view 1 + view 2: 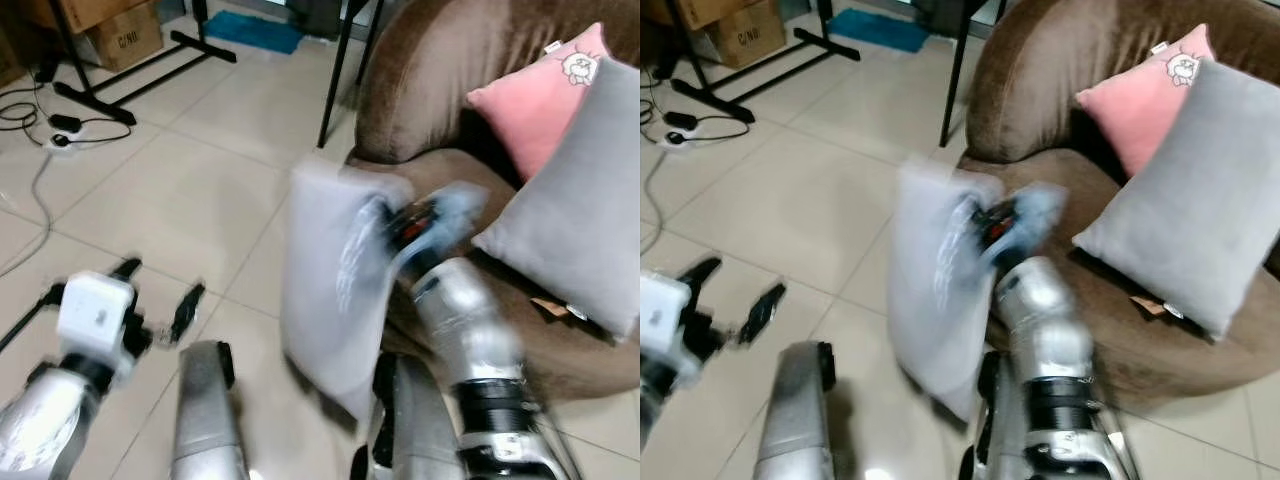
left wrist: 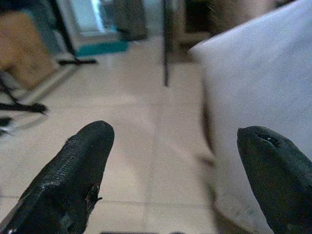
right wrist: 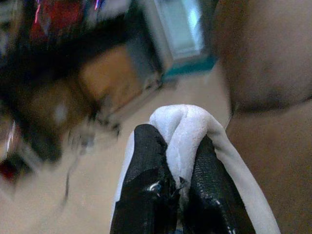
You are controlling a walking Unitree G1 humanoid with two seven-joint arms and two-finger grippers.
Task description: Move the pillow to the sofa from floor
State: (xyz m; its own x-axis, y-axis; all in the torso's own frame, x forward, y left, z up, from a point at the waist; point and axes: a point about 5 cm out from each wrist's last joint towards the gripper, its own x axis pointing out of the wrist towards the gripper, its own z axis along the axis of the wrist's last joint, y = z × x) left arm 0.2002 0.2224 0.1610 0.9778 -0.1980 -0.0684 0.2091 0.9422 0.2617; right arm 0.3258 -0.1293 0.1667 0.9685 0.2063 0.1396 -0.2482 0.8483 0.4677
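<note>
A light grey pillow [image 1: 330, 290] hangs upright in the air at the front edge of the brown sofa [image 1: 450, 60], blurred by motion. My right gripper [image 1: 385, 225] is shut on its top edge; in the right wrist view the black fingers [image 3: 146, 180] pinch a fold of the pillow [image 3: 183, 131]. My left gripper [image 1: 160, 295] is open low at the left over the tiled floor, nothing between its fingers [image 2: 73, 170]; the pillow [image 2: 263, 107] shows beside it there.
A pink cushion [image 1: 535, 95] and a larger grey cushion [image 1: 580, 210] lean on the sofa's seat at the right. A black stand's legs [image 1: 130, 75], cables [image 1: 40, 130] and cardboard boxes [image 1: 120, 35] lie at the far left. Tiled floor [image 1: 170, 200] spreads between.
</note>
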